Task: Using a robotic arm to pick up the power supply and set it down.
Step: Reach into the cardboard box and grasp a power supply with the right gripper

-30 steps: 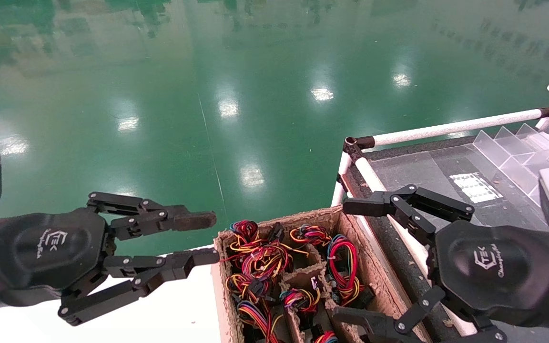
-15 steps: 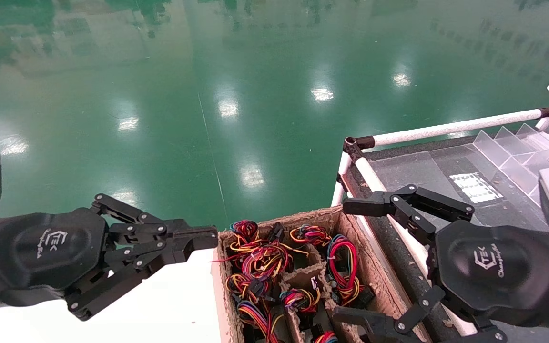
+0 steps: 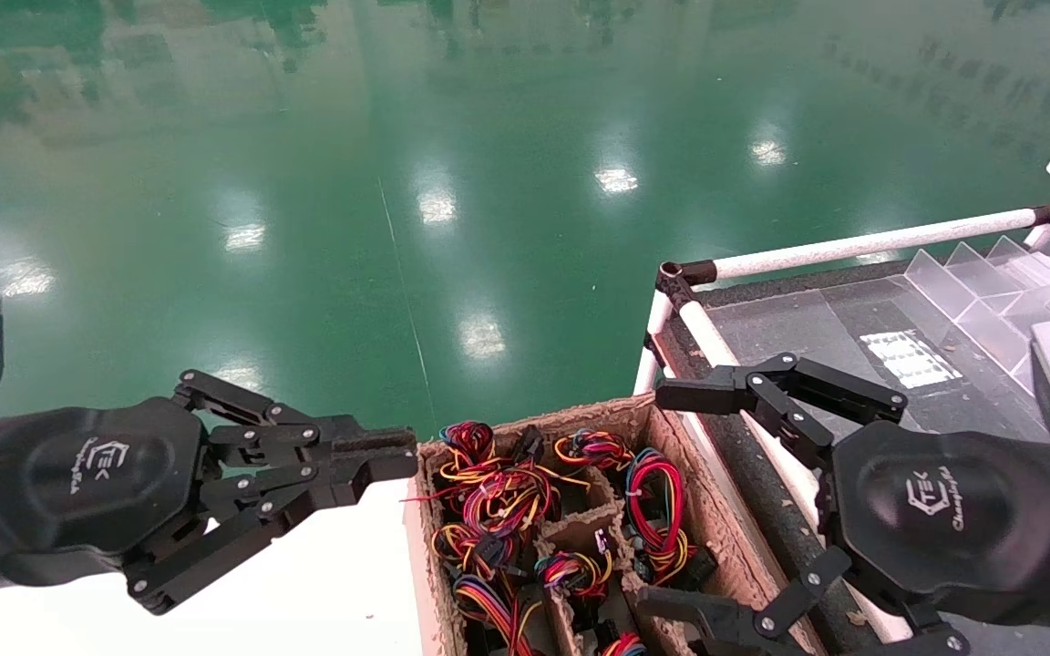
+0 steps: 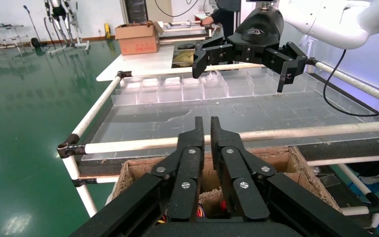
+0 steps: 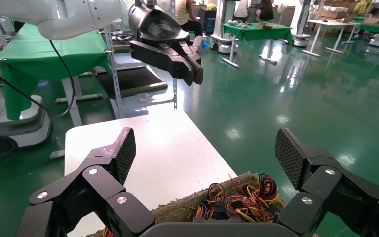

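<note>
Change: left gripper (image 3: pixel 388 456) fingers, less than half open a second ago, closed half a second ago and are now pressed together on nothing; position unchanged since then.
Left gripper location: over the white table (image 3: pixel 324 592), tips just beside the near-left wall of the cardboard tray (image 3: pixel 671 437).
Right gripper (image 3: pixel 671 497): fingers spread wide, hovering over the tray's right side; unmoved across the interval.
Power supply: metal casing not visible in any view; only its wire bundles (image 3: pixel 498 497), red, yellow, orange and blue, show in the tray's compartments.
Adjacent: framed bench (image 3: pixel 853 244) with clear dividers, right of the tray.
Task reading: no unit grasped or lifted; the empty closure suggests the left arm is standing down, leaving the open right gripper better placed to descend.
</note>
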Robot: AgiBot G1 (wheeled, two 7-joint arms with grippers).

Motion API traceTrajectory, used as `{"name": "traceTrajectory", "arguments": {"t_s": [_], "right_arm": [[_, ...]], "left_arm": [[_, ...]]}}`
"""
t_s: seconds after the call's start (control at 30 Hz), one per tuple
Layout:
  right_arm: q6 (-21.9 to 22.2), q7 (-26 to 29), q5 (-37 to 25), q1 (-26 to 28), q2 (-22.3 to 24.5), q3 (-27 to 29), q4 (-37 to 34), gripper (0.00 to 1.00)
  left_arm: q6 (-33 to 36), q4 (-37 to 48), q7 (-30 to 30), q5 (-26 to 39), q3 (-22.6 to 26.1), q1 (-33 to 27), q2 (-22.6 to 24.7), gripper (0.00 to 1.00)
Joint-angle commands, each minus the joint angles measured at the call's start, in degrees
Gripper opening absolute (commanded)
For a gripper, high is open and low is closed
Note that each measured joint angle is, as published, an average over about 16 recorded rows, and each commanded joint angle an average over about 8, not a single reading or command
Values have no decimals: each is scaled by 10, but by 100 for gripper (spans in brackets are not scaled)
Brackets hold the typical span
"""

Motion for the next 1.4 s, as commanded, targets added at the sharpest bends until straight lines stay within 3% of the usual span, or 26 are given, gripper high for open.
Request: {"name": "traceTrajectory", "arguments": {"t_s": [0.03, 0.27, 0.43, 0.63, 0.83, 1.1, 1.4], "right_arm": [[0, 0, 0, 0, 0, 0, 0, 100], [6, 0, -9, 0, 3, -2, -2, 100], [28, 6, -49, 4, 10, -12, -3, 100], [63, 35, -158, 36, 12, -50, 1, 100], [69, 71, -286, 94, -18, -108, -19, 99], [57, 55, -354, 143, -68, -145, -78, 0], [70, 19, -386, 163, -119, -164, -148, 0]], "left_arm": [[0, 0, 0, 0, 0, 0, 0, 100], [0, 0, 0, 0, 0, 0, 0, 100], [0, 0, 0, 0, 0, 0, 0, 100], [0, 0, 0, 0, 0, 0, 0, 100], [0, 0, 0, 0, 0, 0, 0, 100], [0, 0, 0, 0, 0, 0, 0, 100], [0, 0, 0, 0, 0, 0, 0, 100]]}}
